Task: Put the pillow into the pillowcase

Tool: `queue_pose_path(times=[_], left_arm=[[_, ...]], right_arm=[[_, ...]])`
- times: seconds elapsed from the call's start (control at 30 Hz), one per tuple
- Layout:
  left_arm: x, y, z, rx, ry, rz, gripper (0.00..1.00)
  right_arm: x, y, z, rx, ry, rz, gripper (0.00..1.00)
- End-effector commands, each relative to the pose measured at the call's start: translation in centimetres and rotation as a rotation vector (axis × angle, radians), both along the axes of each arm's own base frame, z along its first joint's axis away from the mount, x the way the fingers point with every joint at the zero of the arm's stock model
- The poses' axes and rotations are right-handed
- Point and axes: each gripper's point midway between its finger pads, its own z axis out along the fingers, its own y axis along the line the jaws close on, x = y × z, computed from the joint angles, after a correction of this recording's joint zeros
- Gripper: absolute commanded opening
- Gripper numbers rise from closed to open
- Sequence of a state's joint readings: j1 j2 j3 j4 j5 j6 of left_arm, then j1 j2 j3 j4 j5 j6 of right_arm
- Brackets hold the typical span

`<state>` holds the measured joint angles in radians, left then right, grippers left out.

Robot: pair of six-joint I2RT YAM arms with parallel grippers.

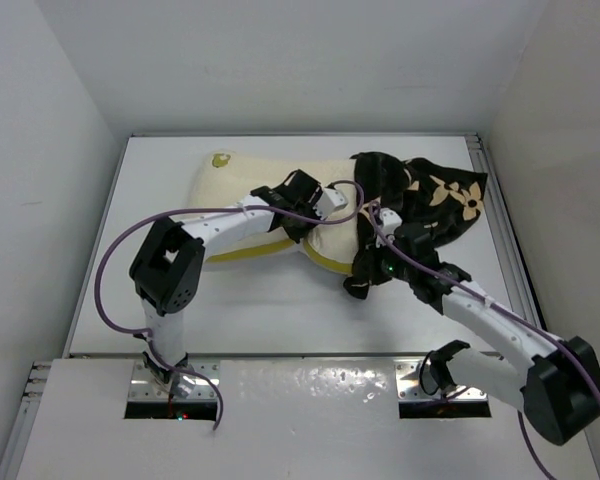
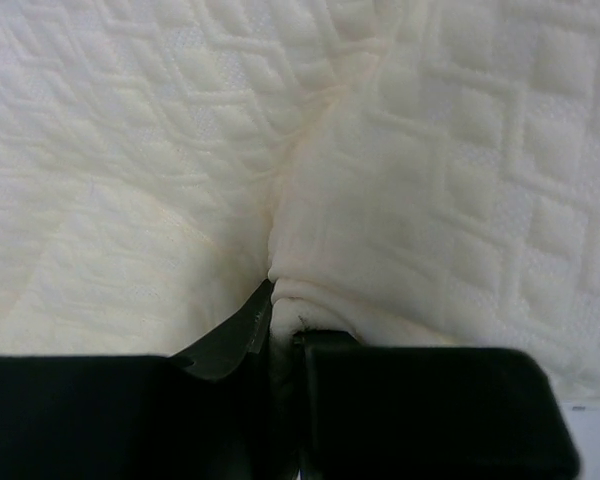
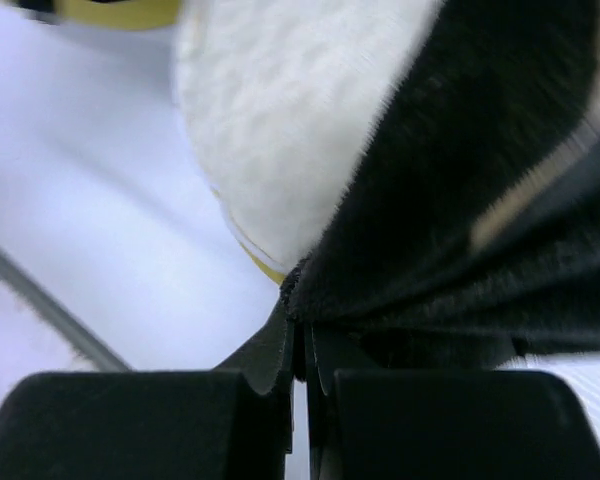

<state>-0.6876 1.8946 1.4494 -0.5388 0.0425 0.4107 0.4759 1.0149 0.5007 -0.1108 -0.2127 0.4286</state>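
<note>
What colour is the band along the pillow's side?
Mustard yellow band, clearest in the top external view.

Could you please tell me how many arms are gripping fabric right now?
2: jaws of the left arm pinch a pillow fold; jaws of the right arm pinch the pillowcase edge.

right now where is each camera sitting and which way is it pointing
Top external: fixed above and behind the arm bases, looking down on the white table, both arms, the cream quilted rectangular pillow and the black velvety flower-printed pillowcase.
Left wrist: on the left arm, looking along the left tool, shut on a fold of pillow.
Right wrist: on the right arm, looking along the right tool, shut on the pillowcase edge.
Shared: all three show the pillow; top and right wrist show the pillowcase.
</note>
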Motion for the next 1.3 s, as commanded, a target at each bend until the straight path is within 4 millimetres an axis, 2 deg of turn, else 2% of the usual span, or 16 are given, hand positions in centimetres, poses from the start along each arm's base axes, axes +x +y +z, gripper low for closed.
queue_pose_path(times=[0.0,0.1,0.17,0.47,0.5,0.57,0.63,0.7,0.77,0.8,0.93,1.0,1.03,1.07,1.13,1.27], left_arm=[[2.9,-3.5,4.2,-0.139,-0.134,0.028,0.00],[2.8,-3.5,3.7,-0.121,-0.134,0.034,0.00],[2.8,-3.2,3.3,-0.114,-0.128,0.044,0.00],[2.8,-2.8,2.8,-0.116,-0.113,0.067,0.00],[2.9,-2.7,2.9,-0.117,-0.113,0.072,0.00],[3.1,-2.6,3.0,-0.120,-0.112,0.079,0.00],[2.9,-2.8,3.4,-0.132,-0.103,0.071,0.00],[2.7,-2.7,3.5,-0.131,-0.093,0.066,0.00],[2.7,-2.5,3.6,-0.134,-0.087,0.066,0.00],[2.6,-2.2,3.5,-0.131,-0.078,0.069,0.00],[2.0,-2.6,3.9,-0.161,-0.037,0.054,0.10],[1.7,-3.2,4.6,-0.191,-0.017,0.045,0.24],[1.6,-3.5,5.0,-0.203,-0.012,0.041,0.34],[1.8,-3.6,5.6,-0.213,-0.015,0.039,0.38],[1.8,-4.0,6.9,-0.233,-0.017,0.031,0.50],[1.6,-4.6,9.1,-0.275,-0.008,0.006,0.65]], right_arm=[[0.2,6.6,7.5,0.250,-0.136,0.259,0.00],[-0.5,9.8,12.2,0.397,-0.165,0.391,0.00],[-1.1,10.7,14.1,0.424,-0.171,0.452,0.00],[-2.9,11.3,13.0,0.497,-0.080,0.490,0.00],[-2.5,11.1,12.3,0.469,-0.084,0.472,0.09],[-1.8,10.1,8.8,0.365,0.014,0.361,0.48],[-1.0,8.9,7.1,0.296,0.063,0.286,0.71],[-0.4,7.8,7.7,0.278,0.039,0.243,0.87],[0.0,6.7,9.7,0.283,-0.041,0.197,0.89],[0.4,6.2,10.5,0.283,-0.065,0.169,0.87],[2.5,2.5,11.8,0.258,-0.079,-0.044,0.00],[3.1,1.3,11.5,0.246,-0.036,-0.130,0.02],[3.6,0.8,11.3,0.234,-0.028,-0.169,0.43],[4.0,0.5,11.2,0.227,-0.012,-0.198,0.64],[5.2,-1.6,10.4,0.178,0.021,-0.341,0.91],[6.8,-5.2,9.9,0.113,0.037,-0.549,0.99]])
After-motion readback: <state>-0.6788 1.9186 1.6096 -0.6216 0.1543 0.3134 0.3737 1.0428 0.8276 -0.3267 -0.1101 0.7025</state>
